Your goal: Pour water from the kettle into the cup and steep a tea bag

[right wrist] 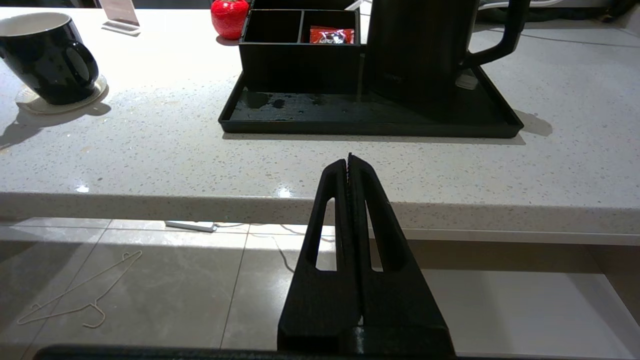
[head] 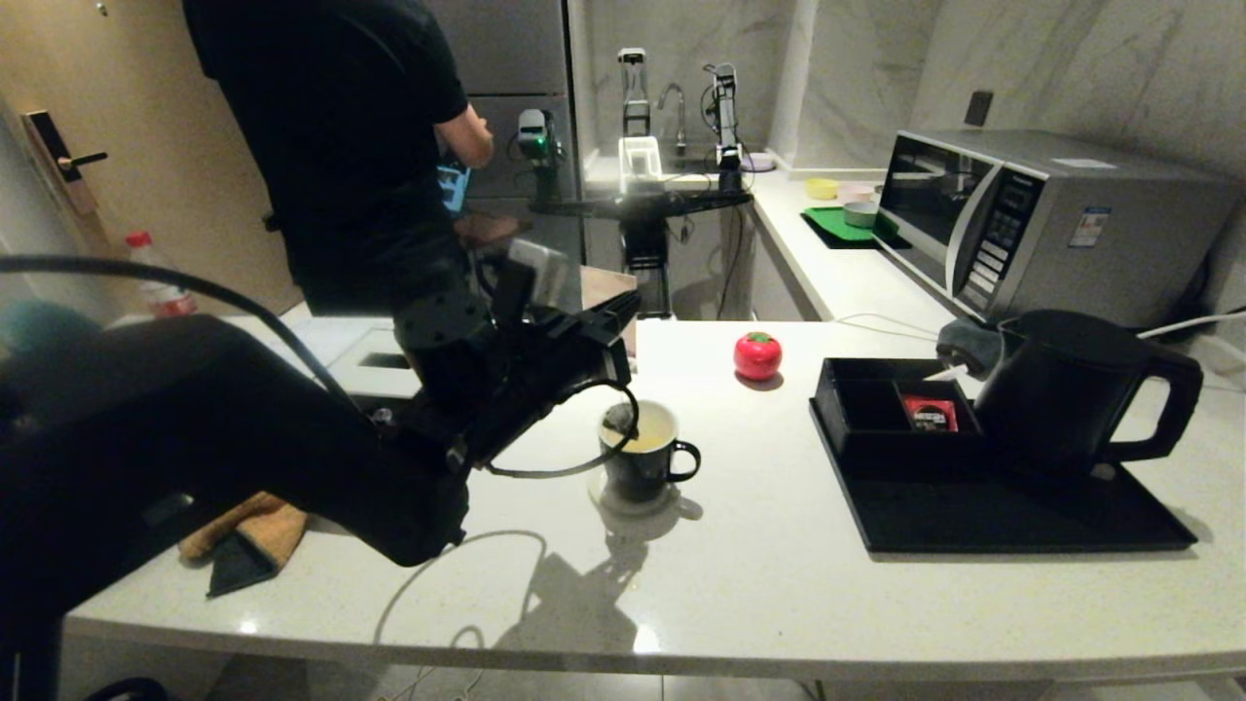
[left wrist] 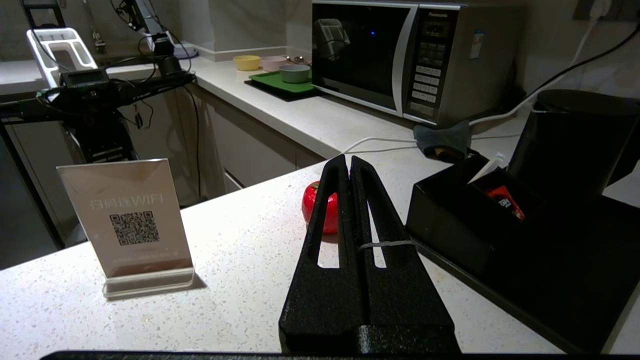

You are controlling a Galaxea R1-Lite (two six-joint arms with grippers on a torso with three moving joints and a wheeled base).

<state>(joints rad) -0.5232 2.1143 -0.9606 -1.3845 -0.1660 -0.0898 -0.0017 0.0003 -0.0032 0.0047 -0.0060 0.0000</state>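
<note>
String [left wrist: 387,244] pinched in my left end effector [left wrist: 350,162], pads pressed together above cup [head: 642,453] mid-counter; tea bag probably inside. Any tug could tip cup. Right end effector [right wrist: 350,162] parked, closed.

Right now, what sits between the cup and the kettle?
Head view: bare counter, then the black tray's compartment box, between cup and kettle.
</note>
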